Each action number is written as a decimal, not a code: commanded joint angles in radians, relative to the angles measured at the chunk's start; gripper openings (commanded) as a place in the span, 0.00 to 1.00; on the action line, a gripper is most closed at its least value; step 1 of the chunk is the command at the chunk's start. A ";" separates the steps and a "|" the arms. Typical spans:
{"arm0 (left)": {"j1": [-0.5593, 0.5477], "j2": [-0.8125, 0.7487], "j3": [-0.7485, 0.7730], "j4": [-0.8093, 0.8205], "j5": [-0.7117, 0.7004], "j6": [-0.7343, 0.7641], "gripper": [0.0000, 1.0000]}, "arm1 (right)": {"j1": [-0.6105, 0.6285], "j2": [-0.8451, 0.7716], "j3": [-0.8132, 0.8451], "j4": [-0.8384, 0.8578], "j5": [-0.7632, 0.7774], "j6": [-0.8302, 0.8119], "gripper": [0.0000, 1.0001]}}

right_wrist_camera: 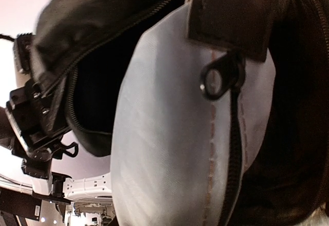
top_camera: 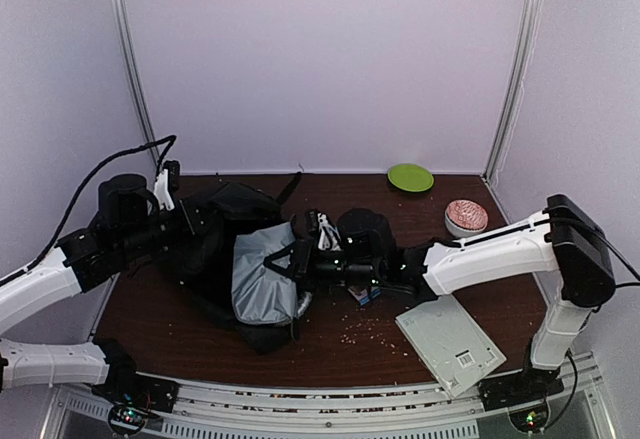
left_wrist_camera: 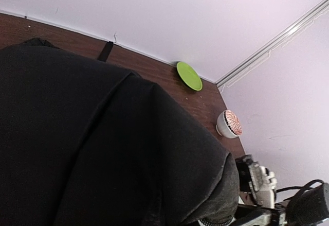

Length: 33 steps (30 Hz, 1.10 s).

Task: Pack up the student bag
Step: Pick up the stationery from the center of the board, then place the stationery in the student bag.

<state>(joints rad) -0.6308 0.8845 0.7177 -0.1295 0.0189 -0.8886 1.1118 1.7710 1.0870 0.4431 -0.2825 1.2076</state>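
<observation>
**Top external view.** The student bag [top_camera: 215,229] is found lying on the left half of the worktop [top_camera: 340,354], its mouth turned to the right. A grey pouch [top_camera: 262,277] is seen standing partly inside that mouth. The left tool [top_camera: 178,209] is placed at the bag's upper left edge. The right tool [top_camera: 305,257] is placed against the pouch's right side. A green plate [top_camera: 410,177], seen bare, is set at the far edge. A bowl [top_camera: 465,217] filled with something pinkish is noted near it. A flat white board [top_camera: 450,344] is laid near the right arm's base.

**Left wrist view.** Most of the frame is filled by the bag's black fabric [left_wrist_camera: 77,143]. The tool's fingers are hidden. The plate [left_wrist_camera: 188,75] and bowl [left_wrist_camera: 227,123] are seen beyond.

**Right wrist view.** The pouch [right_wrist_camera: 169,133] is seen close up with its zip pull [right_wrist_camera: 216,82]. One dark stitched tab is seen over its upper edge, and the jaws are judged partly closed on the pouch. The bag's unzipped rim [right_wrist_camera: 92,15] is pinched in the fully closed left tool [right_wrist_camera: 31,118].
</observation>
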 commanded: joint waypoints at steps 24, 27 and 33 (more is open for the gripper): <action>-0.247 0.137 0.143 0.405 -0.103 -0.171 0.00 | -0.081 0.365 0.355 0.317 0.157 0.334 0.30; -0.260 0.166 0.159 0.426 -0.079 -0.177 0.00 | -0.082 0.418 0.416 0.332 0.170 0.327 0.30; -0.303 0.219 0.193 0.459 -0.071 -0.179 0.00 | -0.081 0.499 0.516 0.362 0.213 0.354 0.31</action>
<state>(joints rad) -0.8749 1.0973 0.8181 0.0628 -0.1394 -1.0512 1.0306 2.2410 1.5082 0.6518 -0.1036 1.5375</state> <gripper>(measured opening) 0.011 0.306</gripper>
